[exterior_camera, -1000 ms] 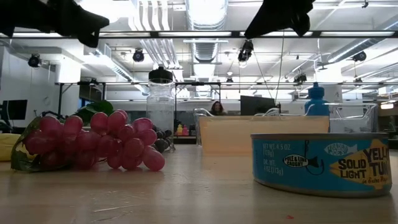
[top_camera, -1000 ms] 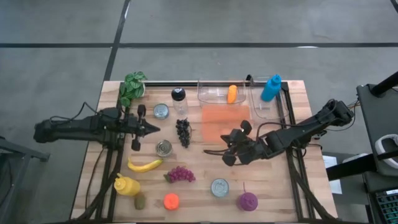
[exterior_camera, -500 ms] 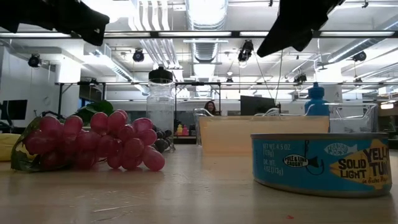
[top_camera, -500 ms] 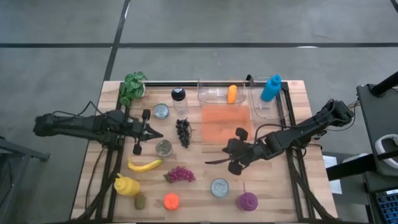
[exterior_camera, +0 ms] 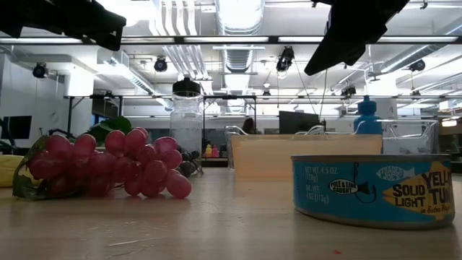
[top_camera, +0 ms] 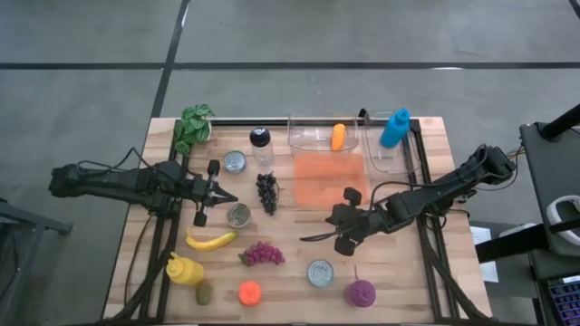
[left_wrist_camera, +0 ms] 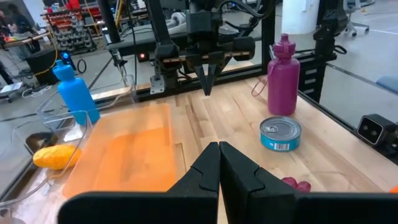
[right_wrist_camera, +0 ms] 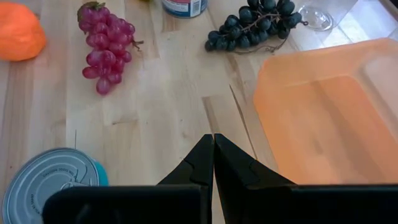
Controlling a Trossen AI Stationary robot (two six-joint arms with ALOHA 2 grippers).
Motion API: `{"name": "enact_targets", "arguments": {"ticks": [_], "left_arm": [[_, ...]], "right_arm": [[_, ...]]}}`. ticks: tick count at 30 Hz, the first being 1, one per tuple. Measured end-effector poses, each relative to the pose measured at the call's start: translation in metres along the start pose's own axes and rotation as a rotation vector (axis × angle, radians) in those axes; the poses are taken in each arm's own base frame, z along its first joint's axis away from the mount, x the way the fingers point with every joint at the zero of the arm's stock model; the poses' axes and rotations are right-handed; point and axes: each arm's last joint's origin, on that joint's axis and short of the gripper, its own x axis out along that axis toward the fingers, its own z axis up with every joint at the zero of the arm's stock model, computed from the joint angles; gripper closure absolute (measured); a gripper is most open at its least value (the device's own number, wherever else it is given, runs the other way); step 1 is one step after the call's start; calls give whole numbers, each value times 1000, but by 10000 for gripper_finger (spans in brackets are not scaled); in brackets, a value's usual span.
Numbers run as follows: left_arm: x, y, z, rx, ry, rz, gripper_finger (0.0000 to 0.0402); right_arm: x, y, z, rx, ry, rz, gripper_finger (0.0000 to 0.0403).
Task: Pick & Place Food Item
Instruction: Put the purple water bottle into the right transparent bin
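Wooden table (top_camera: pixel 290 290) holds scattered food. Nearest sit a tuna can (top_camera: pixel 320 273) and red grapes (top_camera: pixel 262 254). Mid-table, the right gripper (top_camera: pixel 306 237), fingers pressed together and empty, hovers beside the orange tray (top_camera: pixel 328 175); the left gripper (top_camera: pixel 233 197), likewise closed, hangs by dark grapes (top_camera: pixel 266 192). Farthest, a clear bin (top_camera: pixel 308 136) holds an orange item (top_camera: pixel 338 137).
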Motion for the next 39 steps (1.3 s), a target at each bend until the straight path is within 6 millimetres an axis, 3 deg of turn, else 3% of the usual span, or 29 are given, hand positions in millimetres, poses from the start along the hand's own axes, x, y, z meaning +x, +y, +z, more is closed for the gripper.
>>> {"name": "enact_targets", "arguments": {"ticks": [30, 39], "left_arm": [[0, -1, -7, -12, 73, -14, 395], [0, -1, -7, -12, 72, -13, 395]], "right_arm": [[-1, 0, 1, -39, -4, -1, 394], [-24, 15, 32, -22, -83, 70, 394]]}}
